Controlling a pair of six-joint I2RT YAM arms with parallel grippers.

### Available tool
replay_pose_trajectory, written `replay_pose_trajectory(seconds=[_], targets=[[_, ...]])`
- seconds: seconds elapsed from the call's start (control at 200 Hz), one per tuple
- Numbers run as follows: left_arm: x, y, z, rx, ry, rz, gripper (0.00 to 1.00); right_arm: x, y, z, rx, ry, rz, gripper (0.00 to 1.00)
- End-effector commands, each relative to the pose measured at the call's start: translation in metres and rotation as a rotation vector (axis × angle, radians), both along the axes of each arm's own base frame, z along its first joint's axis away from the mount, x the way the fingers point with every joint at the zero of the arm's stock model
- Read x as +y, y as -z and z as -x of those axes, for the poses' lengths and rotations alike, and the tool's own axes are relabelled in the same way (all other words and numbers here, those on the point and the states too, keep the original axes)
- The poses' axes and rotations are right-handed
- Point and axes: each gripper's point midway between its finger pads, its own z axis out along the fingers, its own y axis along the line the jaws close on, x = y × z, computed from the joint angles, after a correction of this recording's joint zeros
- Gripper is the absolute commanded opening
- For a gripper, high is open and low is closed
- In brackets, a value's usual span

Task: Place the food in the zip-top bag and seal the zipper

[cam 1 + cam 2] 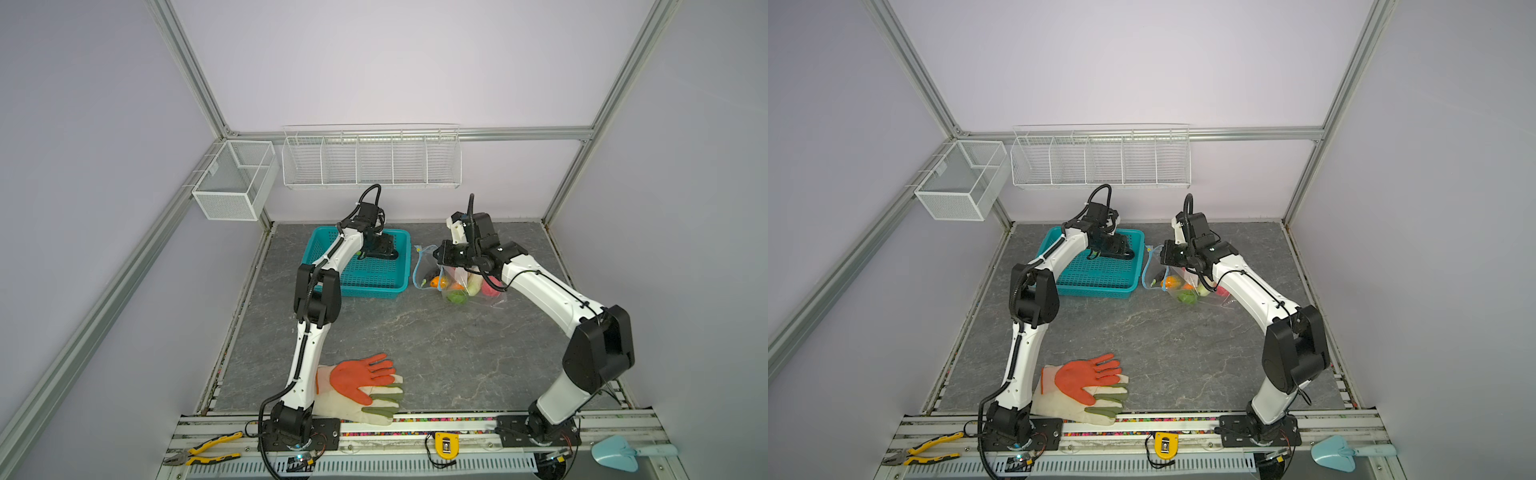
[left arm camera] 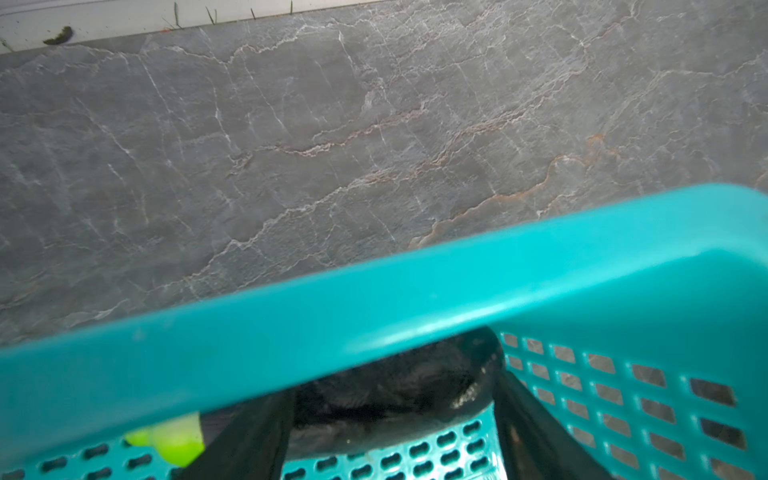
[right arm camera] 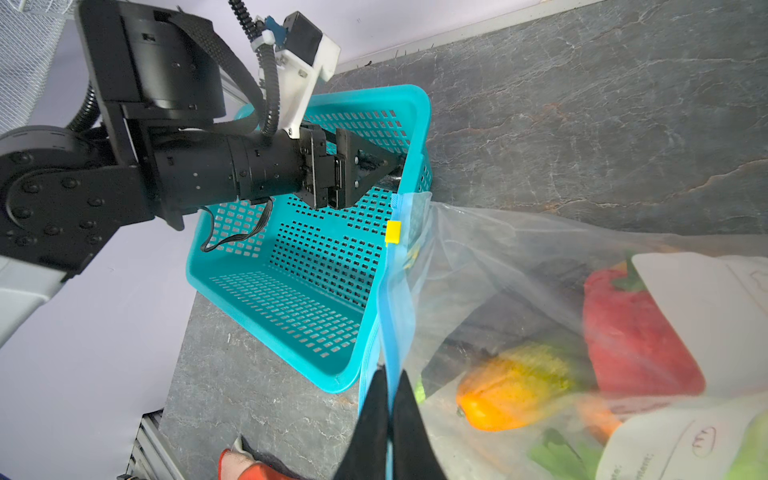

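The clear zip-top bag [image 1: 455,286] [image 1: 1188,287] lies right of the teal basket [image 1: 365,286]. Through its plastic I see food: an orange piece [image 3: 511,386], a red pepper [image 3: 631,332] and green pieces [image 3: 557,457]. My right gripper [image 3: 390,376] [image 1: 441,259] is shut on the light blue zipper [image 3: 395,311]; the yellow slider tab [image 3: 392,232] sits further along it. My left gripper [image 2: 392,390] [image 1: 392,252] reaches into the basket's far right corner. Its fingers [image 2: 257,440] stand wide either side of a dark food piece [image 2: 386,419]. Its stem end is yellow-green.
Orange-and-white gloves [image 1: 361,386] lie at the front left beside my left arm. A long white wire basket hangs on the back wall, a smaller one on the left wall. Pliers [image 1: 203,453], a yellow tape measure [image 1: 445,445] and a blue trowel [image 1: 623,453] rest on the front rail.
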Motion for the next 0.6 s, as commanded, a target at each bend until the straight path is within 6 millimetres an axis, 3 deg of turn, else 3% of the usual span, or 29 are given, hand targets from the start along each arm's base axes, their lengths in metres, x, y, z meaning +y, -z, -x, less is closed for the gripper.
replay_pose_trajectory(seconds=[0.0,0.175,0.34,0.595], targets=[[-0.004,0.02,0.011,0.067,0.032,-0.018,0.75,0.0,-0.008,0.0,-0.024,-0.003,-0.006,0.07],[0.002,0.033,0.029,0.149,0.026,-0.042,0.76,0.0,-0.008,0.0,-0.025,-0.004,-0.004,0.07],[0.006,0.026,0.041,0.159,0.023,-0.036,0.76,0.001,-0.007,0.0,-0.019,-0.008,-0.008,0.07],[-0.004,0.014,0.033,0.144,0.06,0.006,0.76,0.0,-0.005,0.003,-0.018,-0.006,-0.014,0.07]])
